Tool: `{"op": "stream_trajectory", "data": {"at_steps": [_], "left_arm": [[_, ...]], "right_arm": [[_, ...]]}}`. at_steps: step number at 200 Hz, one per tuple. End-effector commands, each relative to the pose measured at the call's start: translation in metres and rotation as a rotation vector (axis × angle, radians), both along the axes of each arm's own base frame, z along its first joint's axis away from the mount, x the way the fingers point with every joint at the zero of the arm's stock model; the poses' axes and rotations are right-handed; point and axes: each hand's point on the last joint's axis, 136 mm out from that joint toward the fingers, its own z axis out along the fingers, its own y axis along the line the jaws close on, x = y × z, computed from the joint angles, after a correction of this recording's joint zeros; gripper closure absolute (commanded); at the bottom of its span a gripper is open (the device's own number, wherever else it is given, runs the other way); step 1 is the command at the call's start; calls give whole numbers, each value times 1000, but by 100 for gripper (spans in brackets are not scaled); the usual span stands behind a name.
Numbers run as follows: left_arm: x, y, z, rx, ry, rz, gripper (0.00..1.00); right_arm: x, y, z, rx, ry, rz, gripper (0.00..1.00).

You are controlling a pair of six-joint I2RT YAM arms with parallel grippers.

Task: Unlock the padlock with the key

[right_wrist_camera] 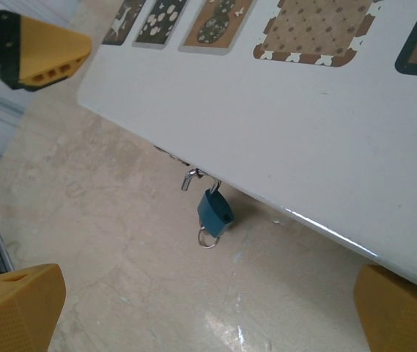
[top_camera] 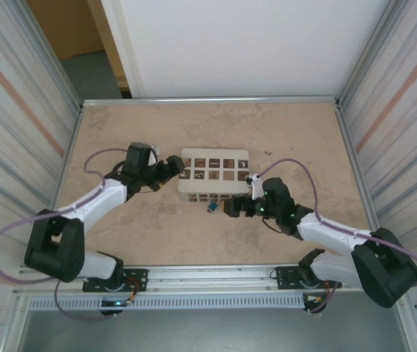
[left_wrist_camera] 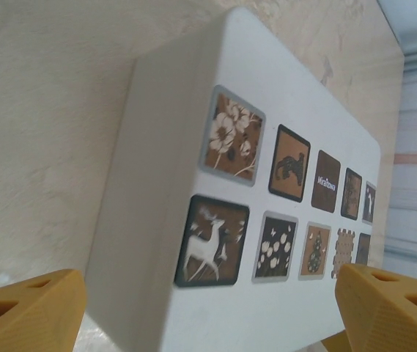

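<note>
The blue padlock [right_wrist_camera: 215, 209] sits against the near side of the white box [top_camera: 214, 174], with its shackle up at the box's lower edge. The box is about mid-worktop [top_camera: 303, 139]. A small metal ring [right_wrist_camera: 207, 238] shows at the padlock's lower end. The right hand [top_camera: 236, 206] is just right of the padlock and apart from it, spread wide and holding nothing. In its wrist view the padlock lies straight ahead, in the middle of the gap. The left hand [top_camera: 173, 169] is at the box's left end, well apart from the padlock. It is also wide and grips nothing, with the box top ahead of it.
</note>
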Motion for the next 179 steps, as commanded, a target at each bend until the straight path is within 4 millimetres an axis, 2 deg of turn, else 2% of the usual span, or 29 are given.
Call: {"op": "stream_trajectory", "data": {"at_steps": [1, 35, 75, 115, 179], "left_arm": [[-3, -8, -8, 6, 25, -91, 12], [-7, -11, -30, 5, 87, -102, 11], [-24, -11, -49, 22, 130, -109, 11], [-42, -13, -58, 75, 150, -112, 11], [-58, -21, -55, 106, 131, -106, 11]], "right_arm": [[11, 6, 23, 49, -42, 6, 1], [17, 6, 25, 46, -47, 8, 1], [30, 0, 30, 39, -57, 9, 1], [49, -2, 37, 59, -81, 18, 1], [80, 1, 42, 72, -126, 53, 1]]}}
